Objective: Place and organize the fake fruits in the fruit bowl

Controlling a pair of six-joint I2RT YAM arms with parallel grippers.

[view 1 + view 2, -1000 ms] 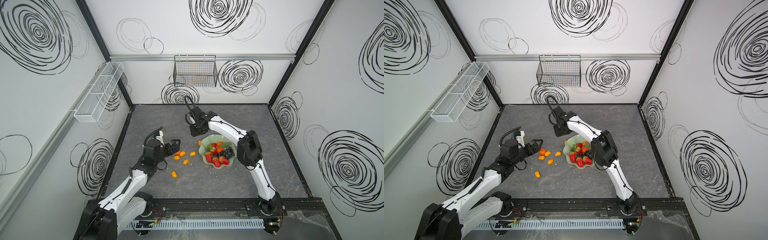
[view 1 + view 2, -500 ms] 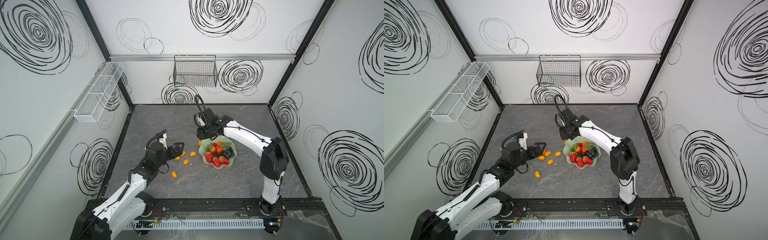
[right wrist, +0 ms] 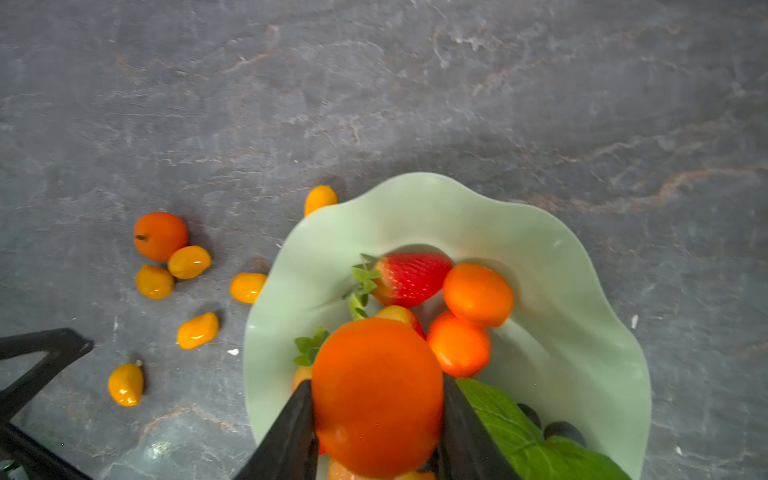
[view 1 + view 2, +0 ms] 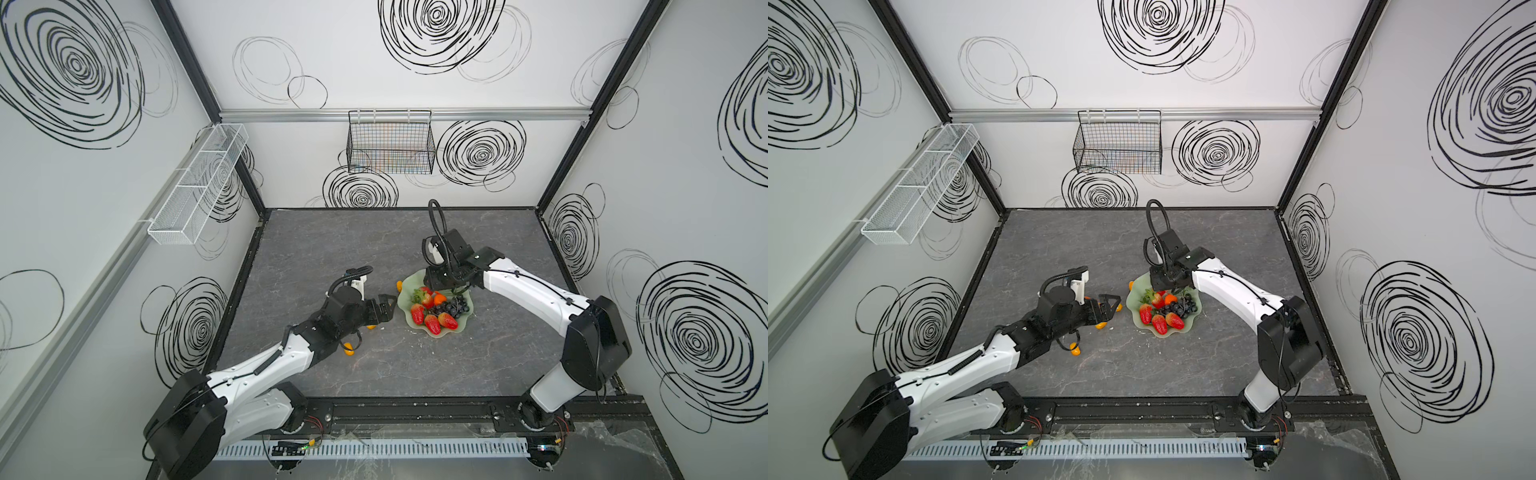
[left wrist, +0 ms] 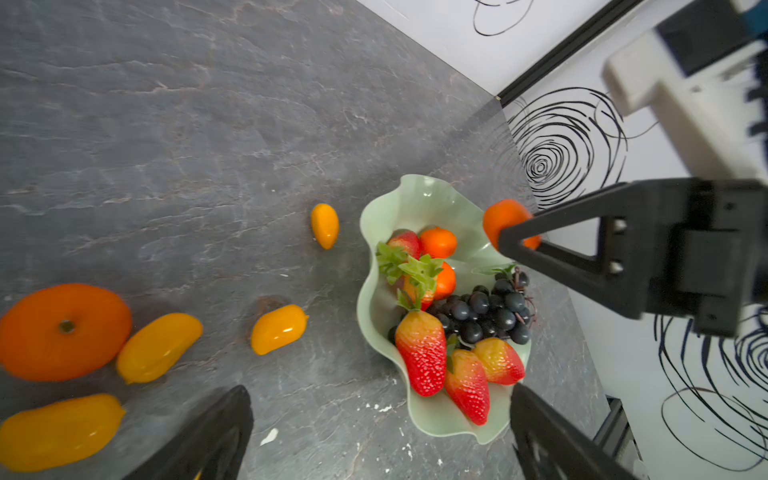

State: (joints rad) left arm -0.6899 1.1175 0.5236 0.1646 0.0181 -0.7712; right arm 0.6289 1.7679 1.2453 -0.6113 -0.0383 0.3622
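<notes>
Fake fruits, some in the bowl, some loose beside it

The mint-green bowl [image 3: 540, 232] with a wavy rim sits upright on the grey table [image 3: 374, 83], holding red strawberries [image 5: 422, 353], two tangerines [image 3: 478, 295] and a dark grape bunch [image 5: 486, 311] with a green leaf. A third tangerine [image 3: 376, 415] hangs over it, pinched in the right gripper [image 3: 377, 386]. Beside the bowl lie a loose tangerine [image 3: 160, 235] and six yellow kumquats [image 3: 189, 262].

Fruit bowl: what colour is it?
The fruit bowl is mint green, clearest in the right wrist view.
</notes>
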